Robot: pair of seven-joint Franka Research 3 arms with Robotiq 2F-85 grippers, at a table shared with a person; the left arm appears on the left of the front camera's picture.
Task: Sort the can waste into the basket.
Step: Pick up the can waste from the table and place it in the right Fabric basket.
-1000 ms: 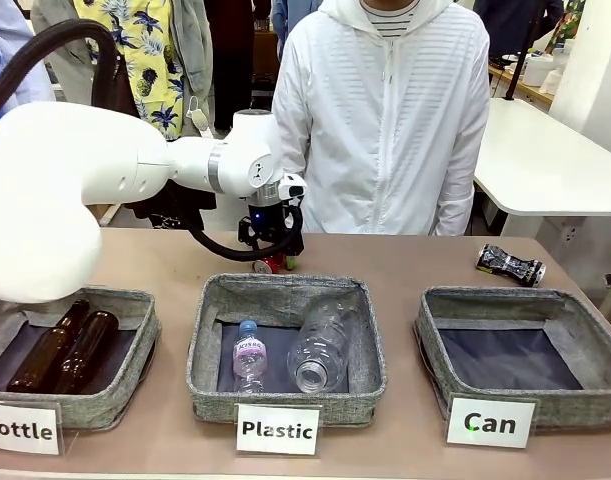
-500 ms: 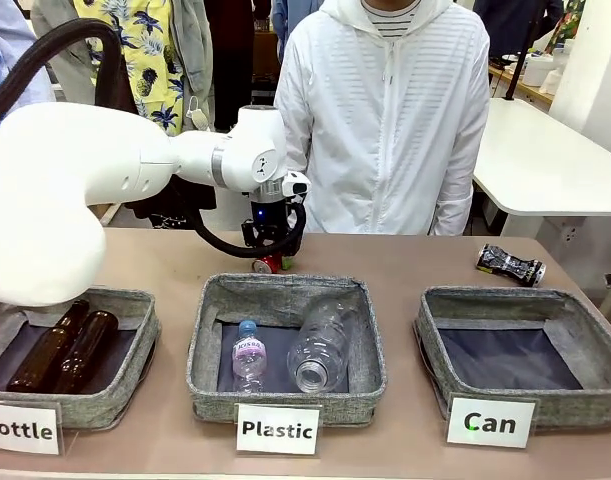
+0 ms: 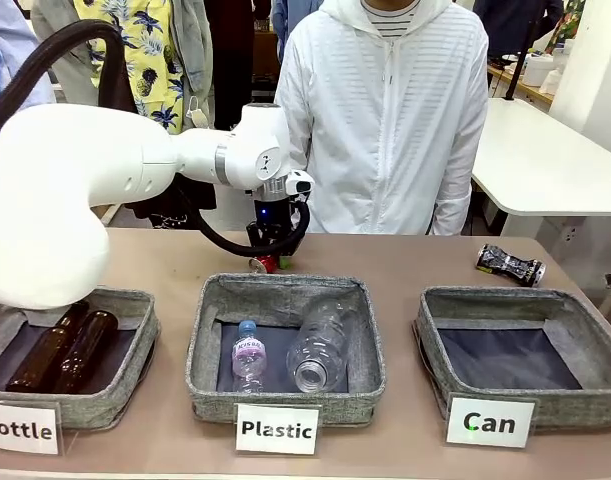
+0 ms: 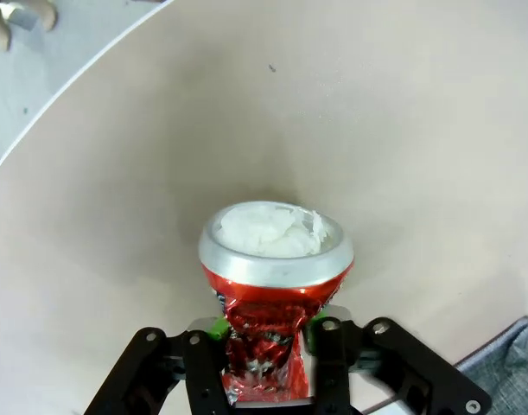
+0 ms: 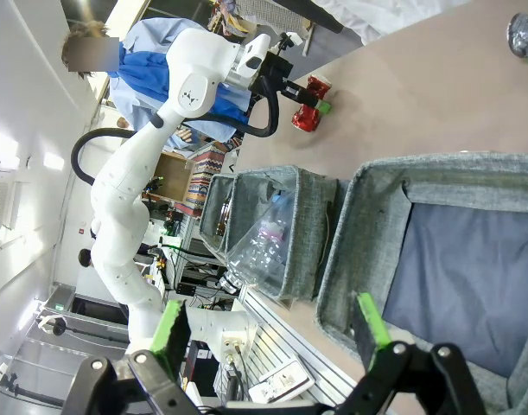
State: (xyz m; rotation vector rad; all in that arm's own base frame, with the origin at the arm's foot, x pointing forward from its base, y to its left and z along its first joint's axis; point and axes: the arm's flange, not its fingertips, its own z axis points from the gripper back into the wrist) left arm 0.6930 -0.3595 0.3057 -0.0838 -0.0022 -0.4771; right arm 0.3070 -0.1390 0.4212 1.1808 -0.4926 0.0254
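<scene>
"Red can (image 3: 268, 263) first: where is it?"

"At the far side of the tan surface (image 3: 435, 255), just behind the Plastic basket (image 3: 207, 345) and in front of a person in a white jacket (image 3: 385, 110). The can is crushed at the waist. The left pincer (image 4: 274, 322) reaches down onto it. In the left wrist view its green pads (image 4: 217, 327) press on both sides of the crumpled waist, so the pincer is narrowed to the can's width and has hold of it. From the front, the can looks not yet lifted."

"And the other can?"

"The black-and-silver can (image 3: 509, 264) lies on its side near the far right of the surface. It is behind the Can basket (image 3: 435, 335) and apart from it, and nothing touches it."

"Is anything in the Can basket?"

"No can lies in it; only its dark lining shows. In the right wrist view the right pincer (image 5: 272, 333) is held off to the side of it, jaws spread wide, holding nothing."

"So how far along is the sorting?"

"Early, I judge. Two clear bottles (image 3: 320, 345) lie in the Plastic basket and two brown bottles (image 3: 65, 350) in the Bottle basket (image 3: 135, 375), but neither can is sorted. The red can has to be lifted, carried right past the Plastic basket and dropped in the Can basket. Then the second can needs the same."
</scene>
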